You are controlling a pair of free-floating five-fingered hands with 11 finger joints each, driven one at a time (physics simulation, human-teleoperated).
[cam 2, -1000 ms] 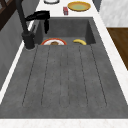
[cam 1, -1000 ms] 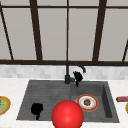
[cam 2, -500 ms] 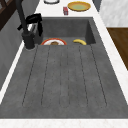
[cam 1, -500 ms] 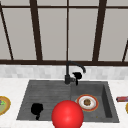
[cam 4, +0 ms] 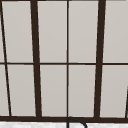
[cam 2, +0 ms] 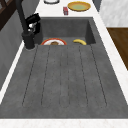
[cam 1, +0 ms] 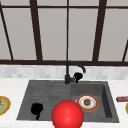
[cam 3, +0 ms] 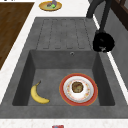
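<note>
Grey sink [cam 1: 50,87] under window [cam 4: 67,57]. Faucet [cam 1: 67,75] at back rim; right hand [cam 1: 78,76] at its handle, curled round or not: cannot tell. Right of faucet, down in basin: plate [cam 3: 78,88], banana [cam 3: 38,94]. Left hand [cam 1: 37,109] over drainboard, fingers unclear. Red ball [cam 1: 67,115] in front.

The right hand [cam 1: 78,76] sits just past centre toward three o'clock in the front view, its fingers curled. The left hand [cam 1: 37,109] hangs low at about seven o'clock, fingers pointing down.
</note>
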